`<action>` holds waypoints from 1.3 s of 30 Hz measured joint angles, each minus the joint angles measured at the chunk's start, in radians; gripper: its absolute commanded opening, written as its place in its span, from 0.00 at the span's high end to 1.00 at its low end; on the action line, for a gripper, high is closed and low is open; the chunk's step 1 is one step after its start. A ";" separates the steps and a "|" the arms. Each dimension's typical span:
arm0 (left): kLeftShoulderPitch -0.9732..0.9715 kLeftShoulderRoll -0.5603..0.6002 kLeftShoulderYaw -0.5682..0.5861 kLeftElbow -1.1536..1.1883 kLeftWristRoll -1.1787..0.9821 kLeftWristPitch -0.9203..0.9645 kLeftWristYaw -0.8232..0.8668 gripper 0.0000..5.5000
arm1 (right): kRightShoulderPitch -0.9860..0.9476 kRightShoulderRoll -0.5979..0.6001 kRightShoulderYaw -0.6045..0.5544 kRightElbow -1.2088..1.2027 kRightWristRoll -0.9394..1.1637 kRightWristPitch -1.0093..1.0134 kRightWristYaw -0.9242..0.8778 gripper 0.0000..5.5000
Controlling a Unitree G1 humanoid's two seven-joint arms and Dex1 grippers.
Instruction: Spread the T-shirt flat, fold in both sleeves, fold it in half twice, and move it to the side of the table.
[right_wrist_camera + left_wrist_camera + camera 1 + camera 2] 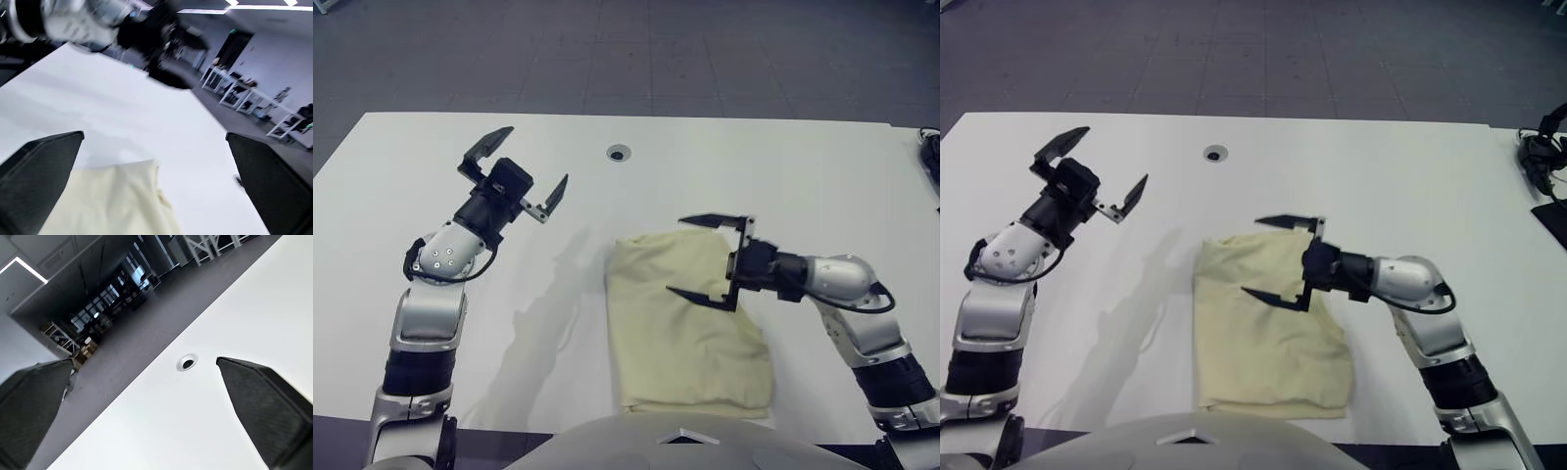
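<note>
A pale yellow T-shirt (685,328) lies folded into a tall rectangle on the white table (783,176), near the front edge and right of centre. My right gripper (707,258) hovers open over the shirt's upper right part, its fingers pointing left with nothing between them. In the right wrist view the shirt (112,205) shows below the two dark fingertips (39,166). My left gripper (514,166) is raised above the table's left half, open and empty, well clear of the shirt. The left wrist view looks past its fingers (264,401) at bare tabletop.
A round cable port (619,153) sits in the table near the far edge. Black cables and gear (1540,157) lie at the table's right edge. Bare table surface spreads left of the shirt and behind it.
</note>
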State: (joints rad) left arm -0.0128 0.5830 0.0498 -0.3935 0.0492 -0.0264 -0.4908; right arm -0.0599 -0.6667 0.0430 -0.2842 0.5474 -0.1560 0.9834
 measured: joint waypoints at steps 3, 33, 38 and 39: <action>0.182 0.089 -0.029 -0.089 0.054 -0.183 -0.083 0.02 | 0.088 -0.042 -0.139 0.002 -0.003 -0.088 0.031 0.02; 0.559 0.247 -0.264 -0.191 0.399 -0.469 -0.197 0.02 | 0.112 -0.284 -0.152 0.782 -0.725 -1.414 -0.375 0.02; 0.537 0.243 -0.292 -0.179 0.399 -0.466 -0.191 0.02 | 0.141 -0.290 -0.130 0.772 -0.794 -1.432 -0.395 0.02; 0.536 0.243 -0.296 -0.179 0.399 -0.464 -0.190 0.02 | 0.152 -0.295 -0.136 0.774 -0.827 -1.440 -0.396 0.02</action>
State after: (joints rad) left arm 0.5234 0.8264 -0.2461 -0.5725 0.4481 -0.4900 -0.6805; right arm 0.0922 -0.9614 -0.0935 0.4894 -0.2792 -1.5963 0.5878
